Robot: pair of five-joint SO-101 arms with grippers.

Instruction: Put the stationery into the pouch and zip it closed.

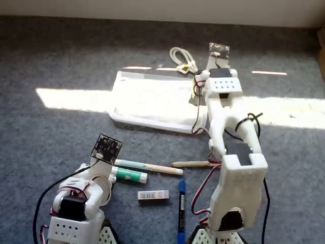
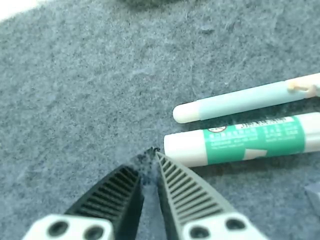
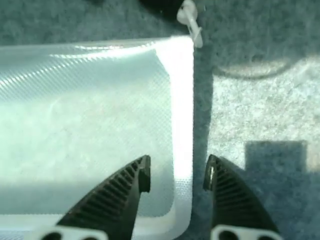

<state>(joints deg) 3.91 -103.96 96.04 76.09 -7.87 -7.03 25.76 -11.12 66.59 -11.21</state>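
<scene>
A clear white pouch (image 1: 152, 101) lies flat on the grey carpet, with a white cord loop (image 1: 183, 61) at its far right corner. My right gripper (image 3: 177, 172) is open, its jaws standing either side of the pouch's (image 3: 90, 125) side edge; the zip pull (image 3: 190, 17) lies beyond. My left gripper (image 2: 152, 152) is shut with nothing in it, its tips right beside the cap end of the green glue stick (image 2: 240, 140). A pale blue pen (image 2: 245, 100) lies parallel just past the glue stick (image 1: 129, 175).
On the carpet in front of the pouch lie the pale blue pen (image 1: 147, 166), a wooden pencil (image 1: 195, 163), a white eraser (image 1: 153, 195) and a blue pen (image 1: 181, 211). The right arm (image 1: 231, 152) stretches over the pencil's end.
</scene>
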